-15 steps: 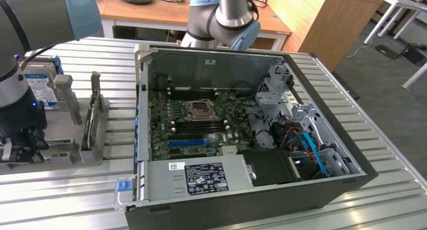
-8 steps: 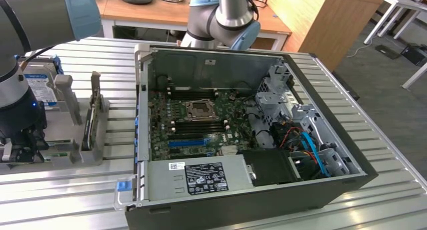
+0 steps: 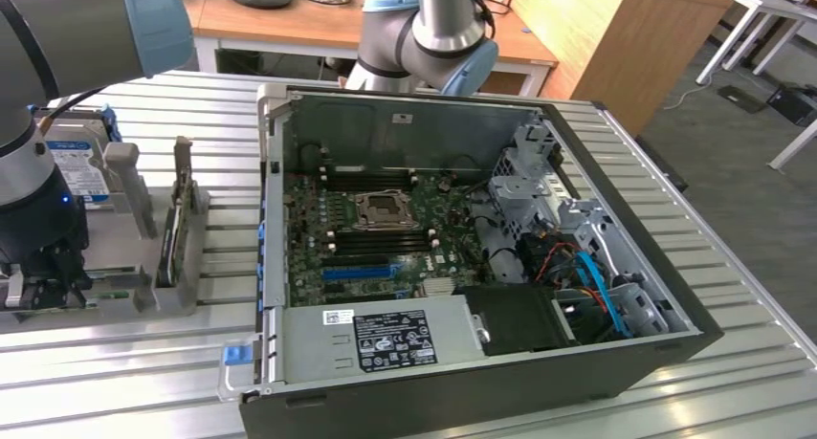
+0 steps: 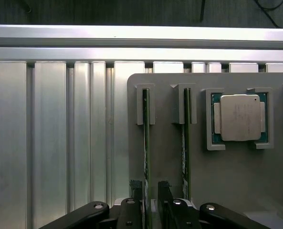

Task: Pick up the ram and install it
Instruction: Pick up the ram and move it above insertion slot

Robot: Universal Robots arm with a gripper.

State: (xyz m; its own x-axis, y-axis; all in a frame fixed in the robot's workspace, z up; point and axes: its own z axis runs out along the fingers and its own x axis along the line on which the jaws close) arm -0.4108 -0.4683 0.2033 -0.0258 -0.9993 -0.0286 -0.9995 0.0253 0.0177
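Observation:
Two ram sticks stand on edge in slots of a grey holder [image 4: 170,162]. My gripper [image 4: 148,207] is over the end of one ram stick [image 4: 146,143], with one dark finger on each side of it. A narrow gap shows between the stick and the fingers [image 4: 164,198], so the jaws are open around it. The other ram stick [image 4: 185,143] stands parallel, one slot over. In the exterior view my gripper [image 3: 41,291] is low over the holder [image 3: 128,300] at the far left, beside the open computer case [image 3: 485,257].
A silver processor [image 4: 239,117] lies in a pocket of the holder beside the sticks. The case holds the green motherboard [image 3: 370,238], a silver-grey power supply [image 3: 396,339] and cables. A hard drive [image 3: 71,162] and a second arm [image 3: 428,28] stand behind on the ribbed metal table [image 3: 115,391].

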